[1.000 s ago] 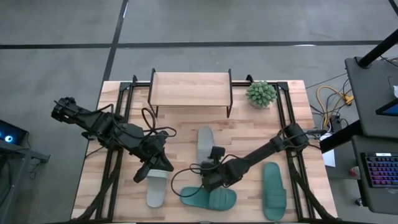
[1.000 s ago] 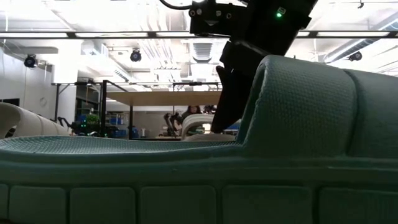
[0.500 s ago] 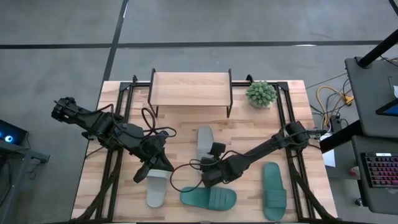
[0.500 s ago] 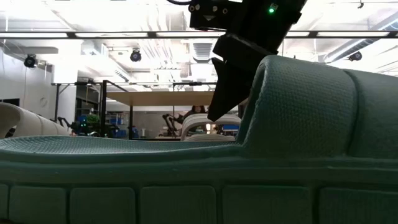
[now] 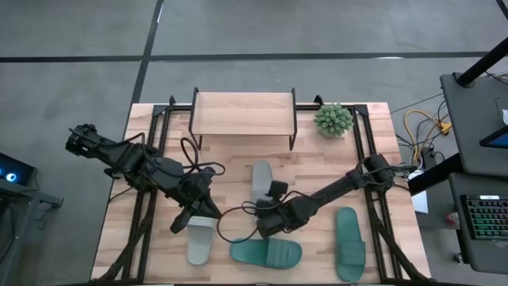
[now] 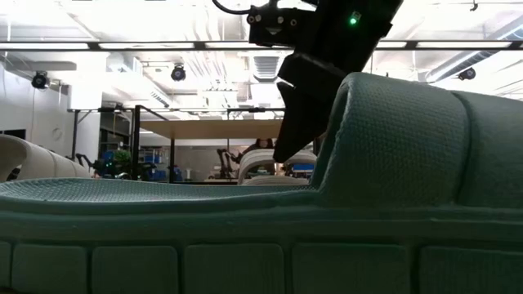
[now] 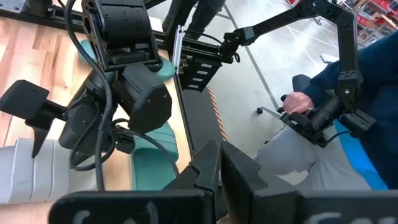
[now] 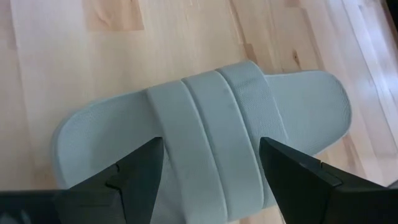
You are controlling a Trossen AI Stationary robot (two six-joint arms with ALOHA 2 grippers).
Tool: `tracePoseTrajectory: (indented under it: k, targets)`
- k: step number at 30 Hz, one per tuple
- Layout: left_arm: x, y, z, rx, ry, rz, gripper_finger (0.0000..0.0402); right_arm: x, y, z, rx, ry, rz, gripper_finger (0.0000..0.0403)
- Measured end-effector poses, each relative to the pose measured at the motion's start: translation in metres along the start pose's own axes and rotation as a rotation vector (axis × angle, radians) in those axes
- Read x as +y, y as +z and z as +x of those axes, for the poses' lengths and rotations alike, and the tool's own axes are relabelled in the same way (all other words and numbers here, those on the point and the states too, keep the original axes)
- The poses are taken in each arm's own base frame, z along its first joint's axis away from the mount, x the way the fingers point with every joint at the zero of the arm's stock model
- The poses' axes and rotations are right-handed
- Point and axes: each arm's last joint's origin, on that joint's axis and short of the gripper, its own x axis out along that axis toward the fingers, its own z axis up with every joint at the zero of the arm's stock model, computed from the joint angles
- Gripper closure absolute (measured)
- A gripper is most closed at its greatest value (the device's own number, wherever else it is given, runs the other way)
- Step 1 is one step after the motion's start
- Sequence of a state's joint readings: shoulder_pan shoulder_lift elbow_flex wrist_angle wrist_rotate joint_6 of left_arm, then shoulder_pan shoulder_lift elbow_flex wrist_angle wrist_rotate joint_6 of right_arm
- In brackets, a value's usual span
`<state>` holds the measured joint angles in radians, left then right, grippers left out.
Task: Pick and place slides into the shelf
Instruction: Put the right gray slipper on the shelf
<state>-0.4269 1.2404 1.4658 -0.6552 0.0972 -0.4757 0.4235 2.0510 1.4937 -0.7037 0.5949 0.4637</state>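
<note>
Pale grey-white foam slide [image 5: 199,241] lies at the table's near left, with the left gripper [image 5: 183,222] high above the table, fingers pressed shut on nothing. Towards the middle a teal green ribbed-strap slide [image 5: 267,253] lies crosswise near the front edge, and just behind it the right gripper [image 5: 266,225] hangs with its fingers [image 8: 138,174] spread wide, empty, over the strap of a second pale slide [image 8: 205,146]. Another teal slide [image 5: 348,242] lies at the right, while the low shelf with a light plank top [image 5: 242,114] stands bare at the far edge.
</note>
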Motion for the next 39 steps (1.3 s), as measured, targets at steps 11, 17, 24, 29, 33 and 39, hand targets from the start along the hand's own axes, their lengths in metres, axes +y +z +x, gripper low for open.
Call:
tracePoseTrajectory:
  k: [11,17,24,29,33,39]
  targets:
    - [0.000,0.000,0.000,0.001,0.000,0.014,0.0402,-0.001,-0.005,0.004,0.009,-0.011,-0.006,0.0145]
    - [0.000,0.000,0.000,0.001,0.000,0.019,0.0402,-0.001,-0.009,0.007,0.018,-0.016,-0.010,0.0145]
    - [0.000,0.000,0.000,0.001,0.000,0.018,0.0402,-0.002,-0.008,0.009,0.012,-0.021,0.003,0.0145]
    - [0.000,0.000,0.000,0.001,0.000,0.016,0.0402,0.002,-0.010,0.017,0.009,-0.030,0.004,0.0145]
    - [0.000,0.000,0.000,0.000,-0.001,0.013,0.0402,0.006,-0.013,0.025,0.018,-0.039,-0.004,0.0145]
    - [0.000,0.000,0.000,0.000,-0.001,0.011,0.0402,0.008,-0.015,0.029,0.005,-0.084,-0.006,0.0149]
